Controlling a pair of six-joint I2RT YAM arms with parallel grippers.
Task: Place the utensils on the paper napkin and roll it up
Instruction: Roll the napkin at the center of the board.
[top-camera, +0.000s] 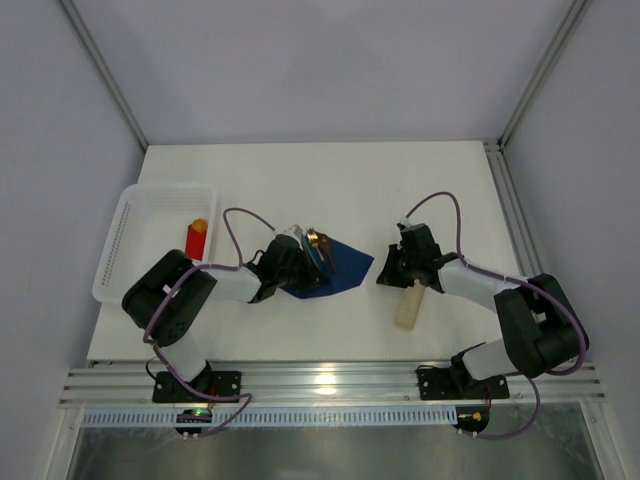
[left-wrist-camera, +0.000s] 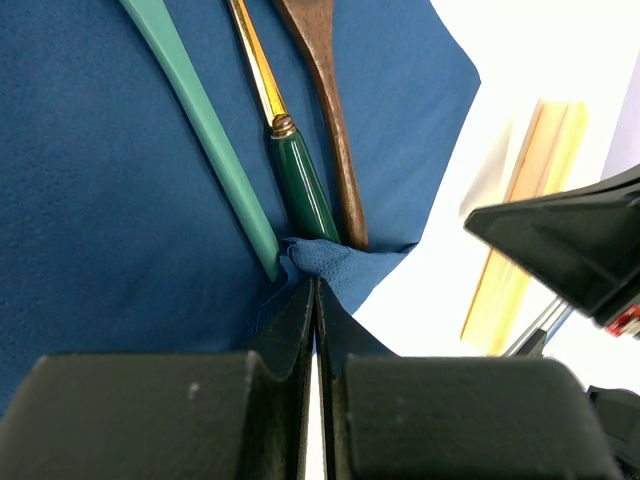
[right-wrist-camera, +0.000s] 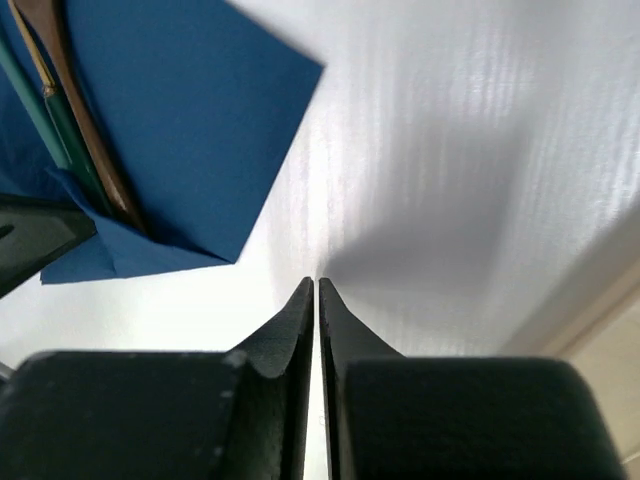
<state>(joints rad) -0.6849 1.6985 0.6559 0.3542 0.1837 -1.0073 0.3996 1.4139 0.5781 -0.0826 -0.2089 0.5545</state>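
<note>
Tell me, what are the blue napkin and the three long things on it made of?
The napkin looks like thin matte paper: its pinched corner crumples softly. The teal utensil seems matte plastic. The green-handled utensil is glossy, perhaps lacquer, with a shiny gold metal-looking stem. The brown utensil looks like dark wood, faintly streaked.

Top cam high, we look down on whole desk, wrist cams low, close, all 3 share paper napkin

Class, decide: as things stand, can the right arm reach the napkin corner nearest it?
Probably yes: the right gripper is shut on nothing, and only bare table lies between it and the paper napkin.
</note>
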